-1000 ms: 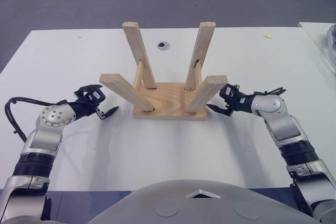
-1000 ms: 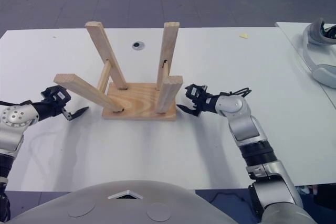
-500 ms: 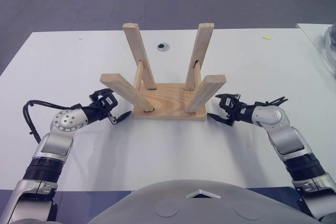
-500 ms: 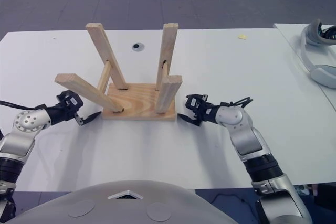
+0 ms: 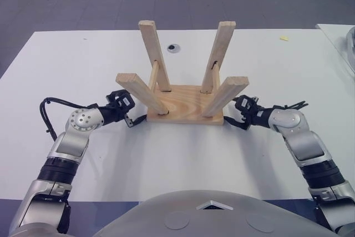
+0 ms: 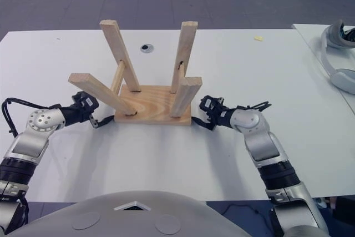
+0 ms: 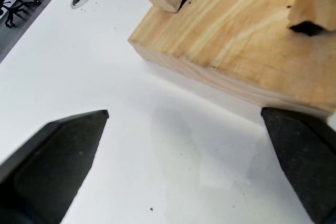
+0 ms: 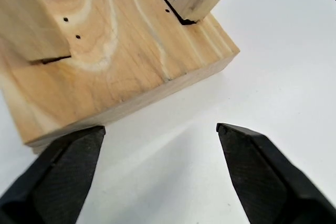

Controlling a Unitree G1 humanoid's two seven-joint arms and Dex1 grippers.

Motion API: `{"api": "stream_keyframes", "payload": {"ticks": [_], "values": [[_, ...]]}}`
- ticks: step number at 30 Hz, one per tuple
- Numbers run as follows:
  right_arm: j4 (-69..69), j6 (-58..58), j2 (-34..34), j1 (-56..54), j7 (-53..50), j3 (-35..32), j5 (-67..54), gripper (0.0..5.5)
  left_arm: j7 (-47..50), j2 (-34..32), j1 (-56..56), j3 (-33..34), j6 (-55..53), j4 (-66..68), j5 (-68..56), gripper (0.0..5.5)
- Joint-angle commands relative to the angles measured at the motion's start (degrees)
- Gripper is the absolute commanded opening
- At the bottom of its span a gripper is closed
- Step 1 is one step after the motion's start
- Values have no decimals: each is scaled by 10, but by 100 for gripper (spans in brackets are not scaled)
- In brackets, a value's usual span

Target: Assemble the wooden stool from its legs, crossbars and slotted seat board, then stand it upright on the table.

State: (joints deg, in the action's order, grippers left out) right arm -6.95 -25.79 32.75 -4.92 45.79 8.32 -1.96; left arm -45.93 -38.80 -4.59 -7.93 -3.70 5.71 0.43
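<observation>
The left arm [image 5: 71, 141] lies low over the white table [image 5: 166, 156], elbow out to the side and forearm angled in toward the seat board [image 5: 186, 105]. The left gripper [image 5: 131, 117] sits just beside the board's left edge, fingers spread wide and holding nothing (in its wrist view the board's side shows ahead of the two dark fingertips; whether either one touches it I cannot tell). The stool [image 5: 183, 81] stands upside down: the seat board lies flat on the table, four legs [image 5: 141, 92] rise from it and splay outward, and a crossbar [image 5: 153, 77] runs at each side above the board. A small round grommet [image 5: 174, 48] sits in the table behind the board. The right arm [image 5: 304, 145] mirrors the left, elbow out and wrist low. The right gripper [image 5: 233, 116] is just beside the board's right edge, fingers parted and empty.
</observation>
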Motion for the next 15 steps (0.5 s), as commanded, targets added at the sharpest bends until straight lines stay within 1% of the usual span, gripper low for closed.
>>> {"api": "stream_keyframes", "payload": {"ticks": [1, 5, 7, 9, 12, 13, 15], "values": [[-51, -29, -32, -58, 13, -34, -79, 400, -26, -6, -62, 32, -16, -52, -45, 540], [-51, -26, -27, -57, 6, -24, -79, 400, -32, -14, -87, 53, -30, -63, -60, 540], [-53, -23, -26, -51, 6, -19, -79, 400, -34, -13, -76, 57, -31, -65, -62, 540], [-47, -16, -11, -43, 18, -18, -77, 400, -46, -14, -53, 60, -39, -70, -74, 540], [-7, 8, 24, -45, 69, -11, -80, 400, -122, -44, -12, 47, -84, -77, -112, 540], [8, 12, 27, -54, 83, -12, -86, 400, -144, -53, -7, 46, -97, -72, -123, 540], [35, 24, 26, -79, 100, -11, -90, 400, -170, -59, -21, 42, -89, -46, -123, 540]]}}
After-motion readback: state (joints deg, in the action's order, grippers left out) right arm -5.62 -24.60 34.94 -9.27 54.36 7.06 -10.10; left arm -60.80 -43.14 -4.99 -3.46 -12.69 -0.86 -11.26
